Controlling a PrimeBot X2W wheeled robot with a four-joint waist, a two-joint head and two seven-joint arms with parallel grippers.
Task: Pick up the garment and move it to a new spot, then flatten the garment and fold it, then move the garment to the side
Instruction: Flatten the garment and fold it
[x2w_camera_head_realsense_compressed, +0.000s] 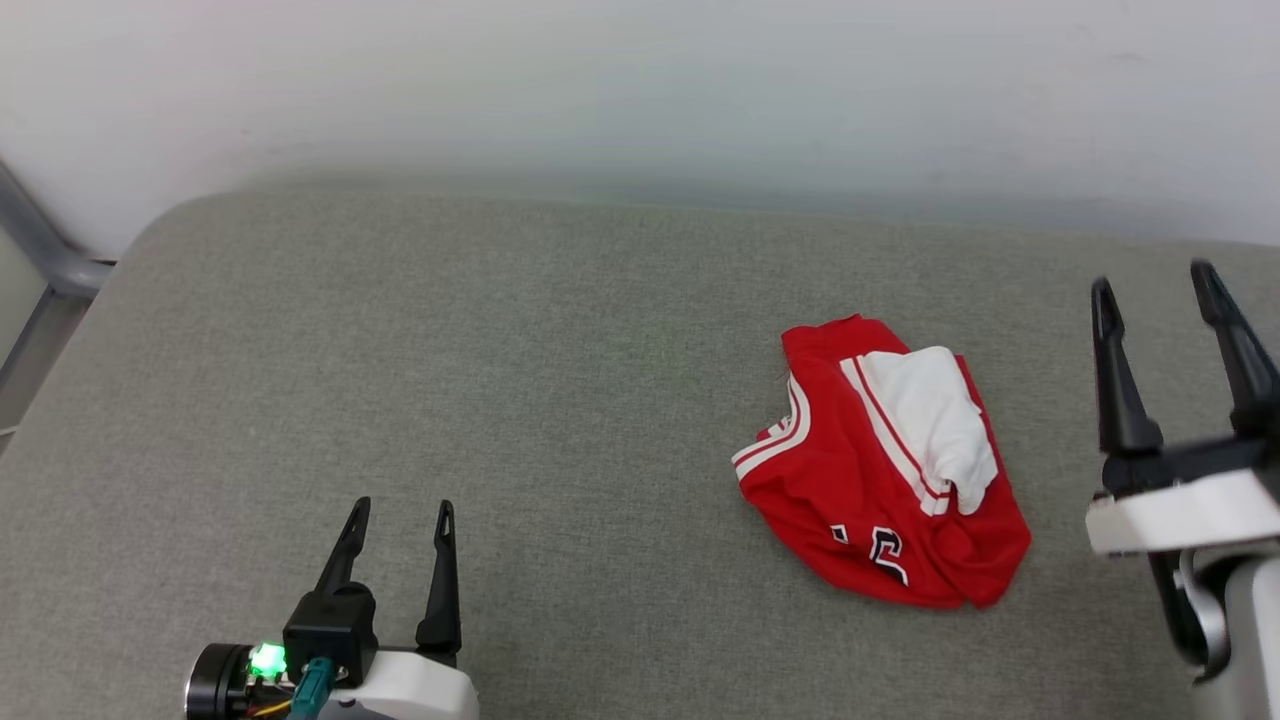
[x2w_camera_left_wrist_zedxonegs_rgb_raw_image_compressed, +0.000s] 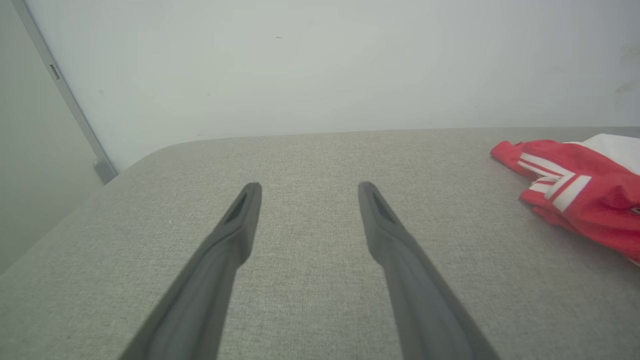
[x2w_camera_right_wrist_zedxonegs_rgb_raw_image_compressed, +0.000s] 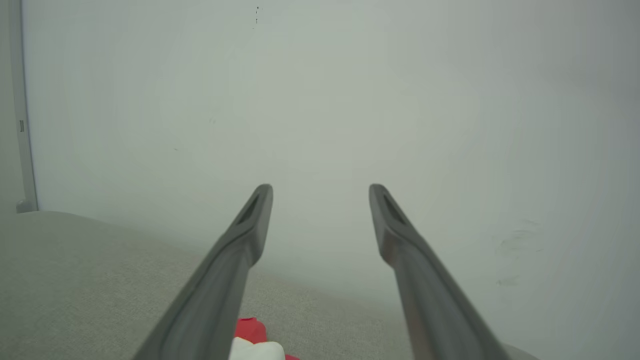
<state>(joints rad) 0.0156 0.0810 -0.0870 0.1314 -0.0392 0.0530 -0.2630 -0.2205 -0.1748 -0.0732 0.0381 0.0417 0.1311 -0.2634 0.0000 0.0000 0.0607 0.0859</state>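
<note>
Right tool (x2w_camera_head_realsense_compressed: 1151, 277) is sitting nearest the head camera, at the right edge of that view. Its two dark fingers are standing wide apart and gripping nothing. Its own wrist camera is facing mostly the pale wall (x2w_camera_head_realsense_compressed: 640, 90), with a scrap of red and white cloth showing low by the base of one finger.

Left tool (x2w_camera_head_realsense_compressed: 402, 504) is sitting at the lower left, fingers also spread wide and empty, pointing up the view over bare fabric. A green light (x2w_camera_head_realsense_compressed: 267, 658) is glowing on its wrist.

The garment (x2w_camera_head_realsense_compressed: 880, 480) is lying crumpled in a heap on the grey fabric-covered bench (x2w_camera_head_realsense_compressed: 500, 350), right of centre. It is near the right tool, without touching it, and well apart from the left one. A white sleeve is lying bunched on top of the red body, red-white striped trim is showing along its left side, and part of the black, white-outlined print is showing near the front edge of the heap.

A grey metal bar (x2w_camera_head_realsense_compressed: 40, 250) is running past the bench's far left corner.
</note>
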